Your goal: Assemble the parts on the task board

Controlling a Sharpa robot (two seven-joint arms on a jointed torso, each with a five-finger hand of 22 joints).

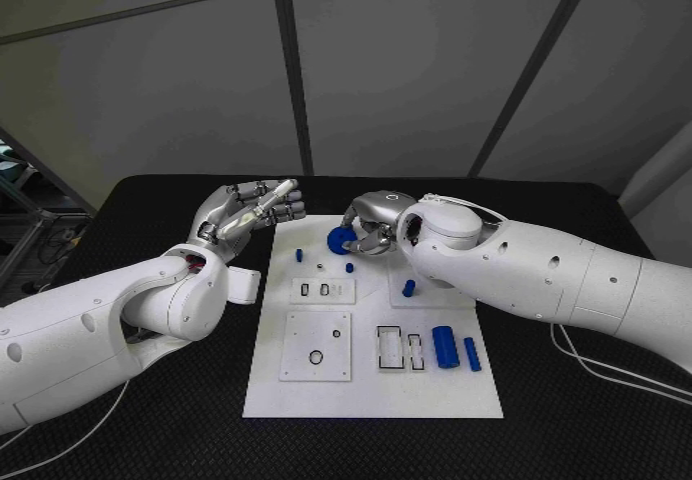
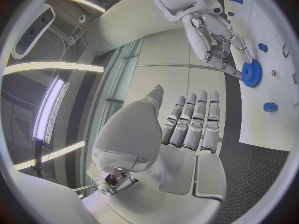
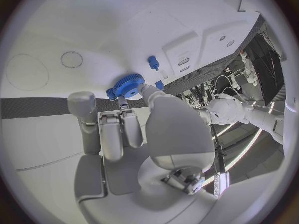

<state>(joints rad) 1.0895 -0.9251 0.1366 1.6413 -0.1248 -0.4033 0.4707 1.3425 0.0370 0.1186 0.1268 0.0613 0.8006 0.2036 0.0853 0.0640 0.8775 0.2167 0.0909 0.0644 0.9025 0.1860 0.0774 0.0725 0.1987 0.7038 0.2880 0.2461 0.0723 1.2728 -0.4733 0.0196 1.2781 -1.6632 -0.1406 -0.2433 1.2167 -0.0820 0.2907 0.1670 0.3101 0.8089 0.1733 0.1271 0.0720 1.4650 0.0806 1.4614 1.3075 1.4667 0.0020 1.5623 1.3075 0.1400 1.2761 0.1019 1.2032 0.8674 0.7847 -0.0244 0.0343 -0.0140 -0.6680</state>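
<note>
Black table (image 1: 144, 420) under a white task board (image 1: 375, 395) in the head view; right hand (image 1: 378, 228) at the board's far edge, closed around a blue gear (image 1: 340, 240); left hand (image 1: 253, 212) raised beside the board, holding nothing, fingers loosely together. Seen from the left wrist: straight fingers (image 2: 194, 124), empty palm, gear (image 2: 251, 74) held above the board in the right hand's fingertips (image 2: 231, 67). Seen from the right wrist: toothed gear rim (image 3: 128, 84) pinched by fingertips (image 3: 119, 127), small blue peg (image 3: 152, 62) standing near.
</note>
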